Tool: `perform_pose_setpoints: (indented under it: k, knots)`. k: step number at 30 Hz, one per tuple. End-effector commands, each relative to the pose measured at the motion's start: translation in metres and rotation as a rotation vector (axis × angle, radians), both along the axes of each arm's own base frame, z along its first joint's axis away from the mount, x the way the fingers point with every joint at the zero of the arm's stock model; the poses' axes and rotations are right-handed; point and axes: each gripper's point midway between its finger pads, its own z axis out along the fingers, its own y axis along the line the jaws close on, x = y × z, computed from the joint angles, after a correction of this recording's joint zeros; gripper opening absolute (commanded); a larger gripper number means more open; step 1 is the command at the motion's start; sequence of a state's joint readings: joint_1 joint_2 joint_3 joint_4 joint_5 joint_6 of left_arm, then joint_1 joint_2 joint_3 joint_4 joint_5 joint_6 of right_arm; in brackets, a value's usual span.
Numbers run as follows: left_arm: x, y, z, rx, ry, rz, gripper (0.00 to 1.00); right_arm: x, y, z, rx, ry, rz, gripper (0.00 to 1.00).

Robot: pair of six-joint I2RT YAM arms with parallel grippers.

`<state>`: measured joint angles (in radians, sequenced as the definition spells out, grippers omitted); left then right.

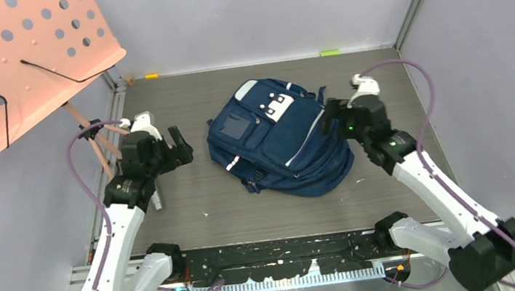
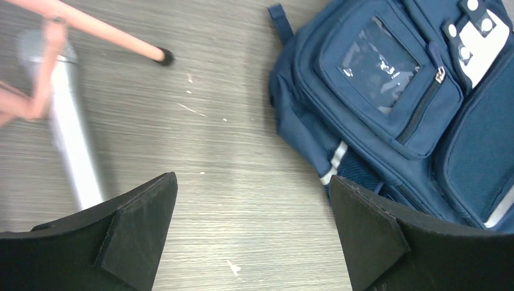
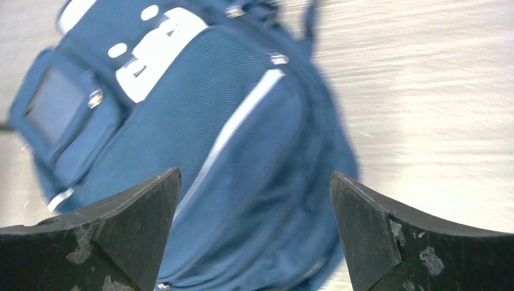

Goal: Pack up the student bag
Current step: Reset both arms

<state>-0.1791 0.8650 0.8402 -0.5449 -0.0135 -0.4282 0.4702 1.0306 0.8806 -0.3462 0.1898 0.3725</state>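
The student bag (image 1: 279,139) is a navy backpack with white stripe trim and white buckle patches, lying flat mid-table with its front pocket up. My left gripper (image 1: 184,146) hovers just left of the bag, open and empty. In the left wrist view, the left gripper (image 2: 253,200) shows bare table between its fingers, with the bag (image 2: 388,91) to the right. My right gripper (image 1: 330,117) is at the bag's right edge, also open. From the right wrist, the right gripper (image 3: 254,206) hangs above the bag's (image 3: 230,151) side, holding nothing.
A pink perforated stand panel (image 1: 10,56) leans over the back left corner, its leg (image 2: 97,27) resting on the table. A silver cylinder (image 2: 70,139) lies on the table left of my left gripper. Grey walls close in the left, right and back sides.
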Motion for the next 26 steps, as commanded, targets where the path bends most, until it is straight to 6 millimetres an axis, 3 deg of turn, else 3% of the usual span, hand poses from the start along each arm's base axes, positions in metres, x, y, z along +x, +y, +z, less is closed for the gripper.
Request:
perform_pose_setpoints:
  k: [1, 4, 7, 14, 26]
  knots:
    - [-0.019, 0.029, 0.046, 0.16, -0.076, 0.003, 1.0, -0.014, -0.073, 0.01, 0.026, -0.012, -0.224, 1.0]
    - [-0.032, 0.056, 0.077, 0.267, -0.145, 0.092, 1.0, -0.02, -0.107, 0.03, 0.039, -0.093, -0.361, 1.0]
    - [-0.042, 0.073, 0.089, 0.323, -0.201, 0.16, 1.0, -0.03, -0.118, 0.052, 0.039, -0.214, -0.382, 1.0]
    - [-0.054, 0.072, 0.077, 0.268, -0.317, 0.18, 1.0, -0.047, -0.131, 0.061, 0.03, -0.42, -0.395, 1.0]
    - [-0.057, 0.071, 0.074, 0.264, -0.308, 0.169, 1.0, -0.055, -0.138, 0.063, 0.013, -0.454, -0.411, 1.0]
